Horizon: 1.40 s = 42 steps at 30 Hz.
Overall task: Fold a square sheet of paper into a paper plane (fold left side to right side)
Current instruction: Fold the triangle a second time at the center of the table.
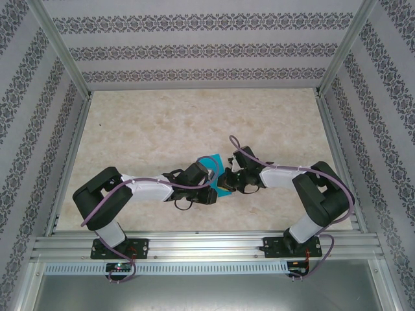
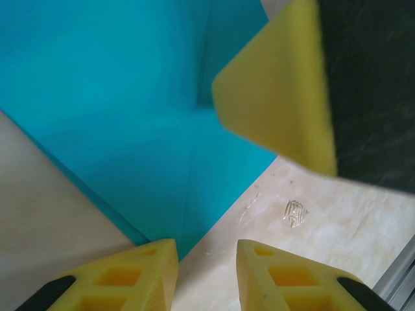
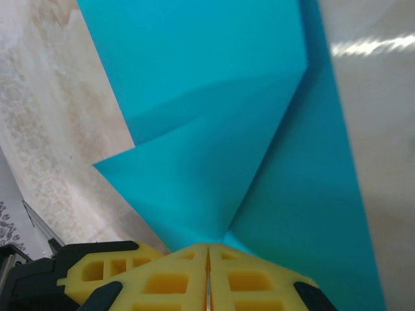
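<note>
The square sheet of paper point(image 3: 214, 97) was pinched by the right gripper point(image 3: 207, 249), seemingly for folding, with the part-open left gripper point(image 2: 206, 249) empty beside it.

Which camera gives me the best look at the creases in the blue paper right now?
Right wrist: the paper lies close up, its creases sharp. Left wrist shows fainter creases, one part behind a yellow finger. From the top, the arms cover most of it.
</note>
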Each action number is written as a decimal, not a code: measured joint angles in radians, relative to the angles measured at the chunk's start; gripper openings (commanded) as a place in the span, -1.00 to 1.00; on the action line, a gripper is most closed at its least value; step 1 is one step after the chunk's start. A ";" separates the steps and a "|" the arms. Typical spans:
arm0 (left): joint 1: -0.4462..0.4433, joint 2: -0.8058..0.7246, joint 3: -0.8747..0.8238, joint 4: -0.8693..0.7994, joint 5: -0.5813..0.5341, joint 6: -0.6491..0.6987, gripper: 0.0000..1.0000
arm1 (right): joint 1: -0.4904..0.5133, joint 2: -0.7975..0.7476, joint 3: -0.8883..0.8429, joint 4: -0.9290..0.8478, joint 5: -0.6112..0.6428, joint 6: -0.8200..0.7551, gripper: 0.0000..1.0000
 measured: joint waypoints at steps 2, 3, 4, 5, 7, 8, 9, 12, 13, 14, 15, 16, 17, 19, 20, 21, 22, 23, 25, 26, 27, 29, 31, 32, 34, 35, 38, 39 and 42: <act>0.000 0.000 -0.001 0.000 0.000 0.000 -0.36 | 0.010 0.006 0.000 0.020 -0.001 0.012 -0.81; 0.000 0.000 -0.002 0.002 0.000 0.000 -0.36 | 0.014 0.008 0.000 0.028 -0.002 0.016 -0.81; 0.000 0.000 -0.002 0.003 0.000 0.000 -0.36 | 0.017 0.010 0.000 0.035 -0.003 0.019 -0.81; 0.000 0.000 -0.002 0.003 0.000 0.000 -0.36 | 0.020 0.015 0.000 0.042 -0.003 0.022 -0.81; 0.000 0.000 -0.002 0.003 0.000 0.000 -0.36 | 0.025 0.027 0.000 0.049 -0.003 0.029 -0.81; 0.000 0.000 -0.002 0.003 0.000 0.000 -0.36 | 0.026 0.034 0.000 0.050 -0.003 0.034 -0.81; 0.000 0.000 -0.002 0.003 0.000 0.000 -0.36 | 0.027 0.041 0.000 0.050 -0.003 0.034 -0.81; 0.000 0.000 -0.002 0.003 0.000 0.000 -0.36 | 0.027 0.057 0.002 0.050 -0.003 0.036 -0.81; 0.000 0.000 -0.002 0.003 0.000 0.000 -0.37 | 0.027 0.060 0.005 0.049 -0.003 0.036 -0.81; 0.000 0.000 -0.002 0.003 -0.001 0.000 -0.36 | 0.027 0.063 0.008 0.048 -0.003 0.036 -0.82; 0.000 0.000 -0.002 0.003 -0.001 0.000 -0.37 | 0.027 0.066 0.011 0.045 -0.003 0.035 -0.82; 0.000 0.000 -0.002 0.003 -0.003 0.000 -0.36 | 0.027 0.070 0.017 0.039 -0.003 0.033 -0.82; 0.000 0.000 -0.002 0.003 -0.003 0.000 -0.37 | 0.029 0.073 0.025 0.028 -0.002 0.032 -0.82; 0.000 0.000 -0.002 0.003 -0.004 0.000 -0.37 | 0.032 0.078 0.040 0.008 0.008 0.021 -0.82; 0.000 0.000 -0.002 0.003 -0.004 0.000 -0.37 | 0.034 0.080 0.050 -0.008 0.013 0.013 -0.82; 0.000 0.000 -0.002 0.003 -0.004 -0.001 -0.37 | 0.034 0.082 0.058 -0.022 0.019 0.007 -0.82; 0.000 0.000 -0.002 0.003 -0.004 -0.001 -0.37 | 0.037 0.082 0.067 -0.037 0.027 0.002 -0.82; 0.000 0.000 -0.002 0.003 -0.004 -0.002 -0.37 | 0.039 0.083 0.076 -0.053 0.036 -0.006 -0.82; 0.000 0.000 -0.003 0.004 -0.004 -0.003 -0.37 | 0.043 0.086 0.094 -0.082 0.053 -0.021 -0.81; 0.000 0.001 -0.003 0.004 -0.004 -0.004 -0.37 | 0.044 0.088 0.104 -0.098 0.063 -0.028 -0.82; 0.000 0.002 -0.003 0.005 -0.004 -0.004 -0.38 | 0.045 0.090 0.114 -0.112 0.071 -0.037 -0.81; 0.000 0.002 -0.003 0.006 -0.004 -0.004 -0.38 | 0.043 0.097 0.135 -0.138 0.093 -0.050 -0.81; 0.000 0.003 -0.003 0.007 -0.004 -0.004 -0.38 | 0.040 0.100 0.149 -0.154 0.111 -0.064 -0.81; 0.000 0.003 -0.003 0.007 -0.004 -0.004 -0.39 | 0.037 0.101 0.153 -0.161 0.119 -0.070 -0.81; 0.000 0.003 -0.003 0.006 -0.004 -0.004 -0.39 | 0.028 0.101 0.159 -0.172 0.132 -0.078 -0.81; 0.000 0.003 -0.003 0.006 -0.004 -0.004 -0.39 | 0.023 0.100 0.161 -0.175 0.136 -0.082 -0.81; 0.000 0.004 -0.003 0.007 -0.004 -0.004 -0.39 | 0.011 0.100 0.163 -0.184 0.136 -0.097 -0.81; 0.000 0.004 -0.003 0.007 -0.004 -0.004 -0.39 | 0.008 0.100 0.163 -0.186 0.136 -0.100 -0.81; 0.000 0.004 -0.003 0.007 -0.004 -0.004 -0.39 | -0.009 0.100 0.167 -0.193 0.137 -0.109 -0.81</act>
